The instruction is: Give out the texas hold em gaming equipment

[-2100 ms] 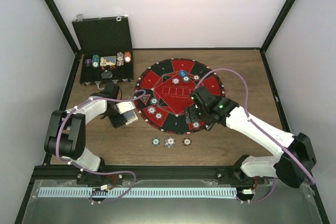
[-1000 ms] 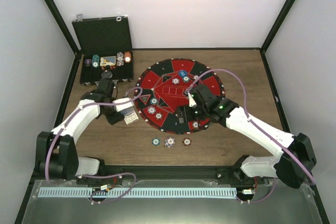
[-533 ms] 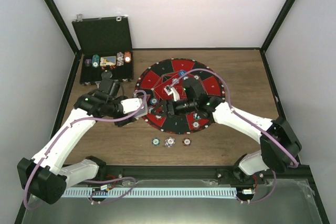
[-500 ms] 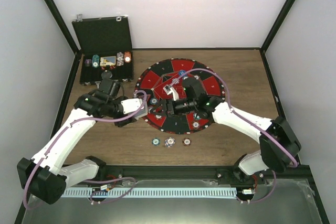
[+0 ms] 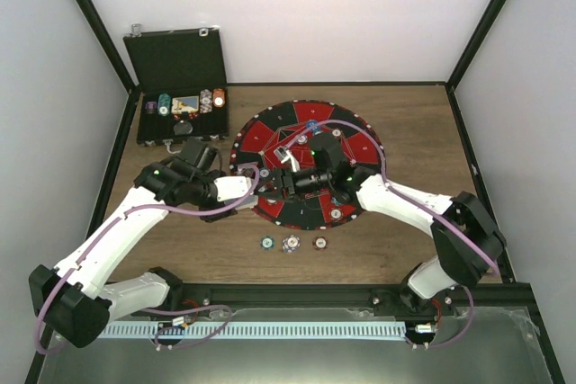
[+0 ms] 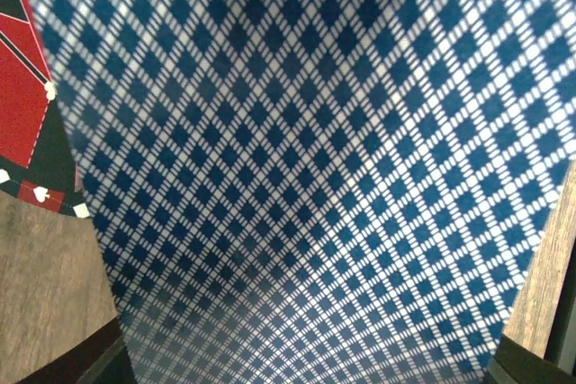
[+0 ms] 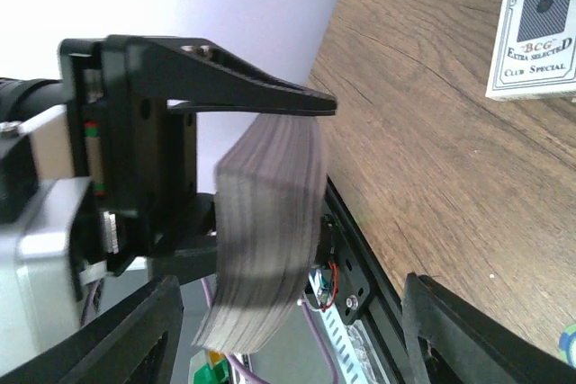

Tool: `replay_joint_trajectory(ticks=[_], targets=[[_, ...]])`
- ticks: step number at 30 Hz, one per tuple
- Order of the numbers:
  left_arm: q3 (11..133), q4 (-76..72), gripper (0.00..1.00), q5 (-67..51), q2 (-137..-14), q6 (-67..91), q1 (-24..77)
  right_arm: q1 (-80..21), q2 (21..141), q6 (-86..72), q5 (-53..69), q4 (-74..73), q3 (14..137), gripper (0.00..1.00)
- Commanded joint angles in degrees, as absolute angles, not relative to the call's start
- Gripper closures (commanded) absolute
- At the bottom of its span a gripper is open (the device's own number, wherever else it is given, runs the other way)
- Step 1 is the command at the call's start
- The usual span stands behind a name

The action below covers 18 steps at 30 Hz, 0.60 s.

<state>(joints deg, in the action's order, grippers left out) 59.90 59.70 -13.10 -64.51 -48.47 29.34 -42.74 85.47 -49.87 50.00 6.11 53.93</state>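
Hovering over the 9 o'clock side of the red-and-black mat (image 5: 270,137), the left gripper (image 5: 256,192) and right gripper (image 5: 281,181) face each other at close quarters in the overhead view. Three striped poker chips (image 5: 291,243) lie in a row on the wooden table (image 5: 405,123) just off the mat's 6 o'clock edge. Other chips (image 5: 335,213) sit on the mat, and the open black case (image 5: 180,69) stands at 10 o'clock.

From the left wrist, a blue diamond-patterned card back (image 6: 306,177) fills the frame, with the mat showing at 9 o'clock.

From the right wrist, the left gripper clamps a thick deck of playing cards (image 7: 270,249) between its black jaws. The right gripper's own fingers (image 7: 135,339) stand spread apart, holding nothing. A card box (image 7: 540,29) lies on the wood at 1 o'clock.
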Motion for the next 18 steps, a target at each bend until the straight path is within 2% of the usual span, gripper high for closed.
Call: replay_joint_trajectory(ticks=[1, 13, 16, 17, 18], targets=[[59.6, 58.5, 0.96, -11.7, -64.5, -49.2, 30.5, -43.9, 88.0, -51.3, 51.3, 8.1, 56.0, 0.32], [57.9, 56.0, 0.96, -7.5, -64.6, -50.6, 32.2, -48.0, 96.3, -57.7, 51.2, 16.0, 59.8, 0.46], [57.3, 54.9, 0.96, -7.1, -64.4, -50.7, 32.3, -48.2, 96.7, -60.0, 51.2, 18.8, 59.0, 0.58], [57.0, 54.5, 0.92, -7.0, -64.3, -50.5, 32.3, -48.1, 96.5, -60.4, 51.2, 19.4, 58.7, 0.64], [56.8, 54.0, 0.82, -6.9, -64.1, -50.3, 32.3, -48.1, 96.3, -60.5, 51.2, 19.5, 58.5, 0.71]])
